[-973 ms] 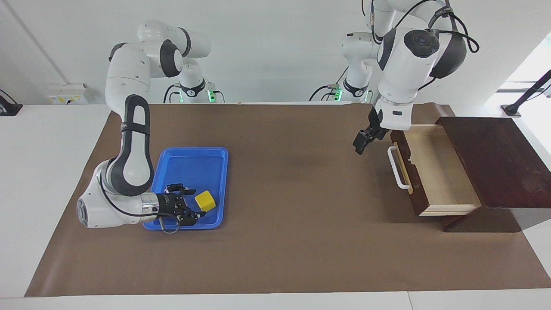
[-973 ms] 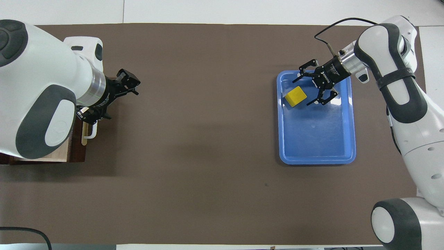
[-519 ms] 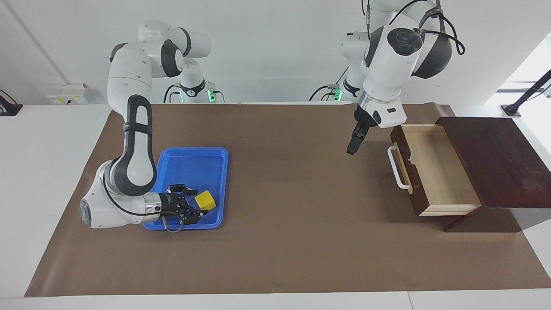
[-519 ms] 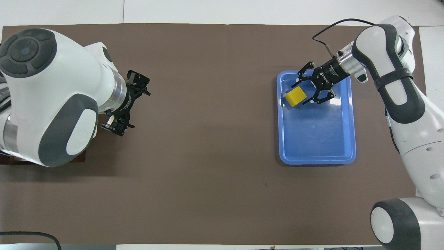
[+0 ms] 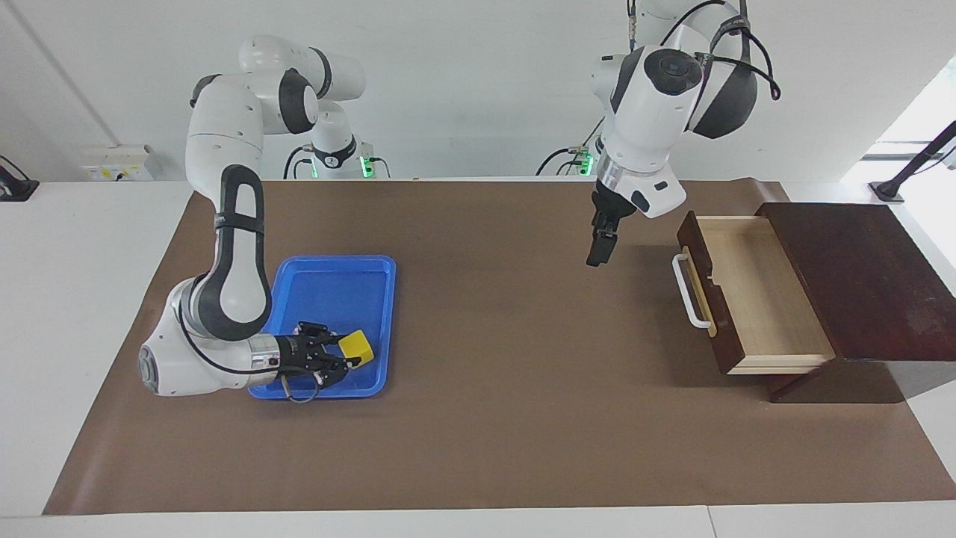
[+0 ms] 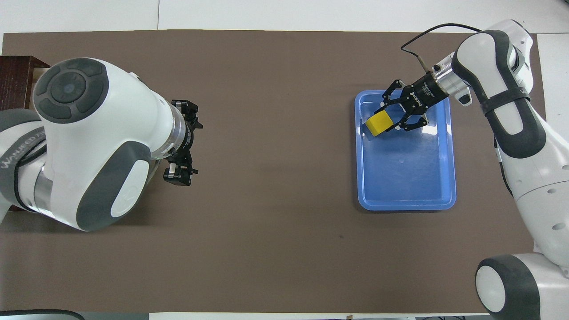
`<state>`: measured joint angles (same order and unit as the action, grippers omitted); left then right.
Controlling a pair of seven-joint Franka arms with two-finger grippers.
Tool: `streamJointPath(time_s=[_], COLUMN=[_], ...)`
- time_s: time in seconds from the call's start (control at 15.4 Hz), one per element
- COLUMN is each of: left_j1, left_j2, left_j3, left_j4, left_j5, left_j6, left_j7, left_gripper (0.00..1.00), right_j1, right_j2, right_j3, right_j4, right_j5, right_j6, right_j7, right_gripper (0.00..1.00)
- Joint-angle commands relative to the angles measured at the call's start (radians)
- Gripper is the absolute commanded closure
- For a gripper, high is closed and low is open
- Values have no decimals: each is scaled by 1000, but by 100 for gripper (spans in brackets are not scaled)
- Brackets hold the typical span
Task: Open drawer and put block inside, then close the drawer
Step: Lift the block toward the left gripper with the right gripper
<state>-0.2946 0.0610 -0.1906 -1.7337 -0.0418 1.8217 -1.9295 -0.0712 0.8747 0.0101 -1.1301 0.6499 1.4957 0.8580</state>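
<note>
The drawer of the dark brown box stands pulled out, its pale inside empty and its white handle facing the table's middle. The yellow block lies in the blue tray, at the tray's end farther from the robots. My right gripper is low in the tray, closed on the block, with a finger on each side. My left gripper is open and empty, up in the air over the mat in front of the drawer. In the overhead view my left arm hides the drawer.
A brown mat covers the table. The blue tray lies toward the right arm's end. Only a corner of the dark box shows in the overhead view. A wide stretch of mat lies between tray and drawer.
My left gripper has drawn away from the drawer handle toward the table's middle. My right gripper has moved in on the block and its fingers have narrowed around it. The block has not moved.
</note>
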Motion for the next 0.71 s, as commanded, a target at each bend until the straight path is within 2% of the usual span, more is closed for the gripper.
streamJointPath(time_s=[0.0,0.19,0.32,0.65], left_j1=[-34,-35,-24,-40], left_j2=[-15,11,94,223], left_j3=[16,20,28,26], left_j4=[0,37,106,226], left_j5=[-38,-53,-53,-52], left_j6=[-19,-44,-70,-29], left_j7=[-126,-163,-193,-353], left_gripper=[0,0,0,0], right_j1=[-2,27,63,221], right_j2=[-81,-144,-180,-224], right_j3=[2,4,2,4], right_j4=[-33,-31,-31,-33], right_j5=[10,16,77,100], right_j6=[8,14,50,219], right_j7=[31,143,266,527], right_gripper=[100,100,100,100])
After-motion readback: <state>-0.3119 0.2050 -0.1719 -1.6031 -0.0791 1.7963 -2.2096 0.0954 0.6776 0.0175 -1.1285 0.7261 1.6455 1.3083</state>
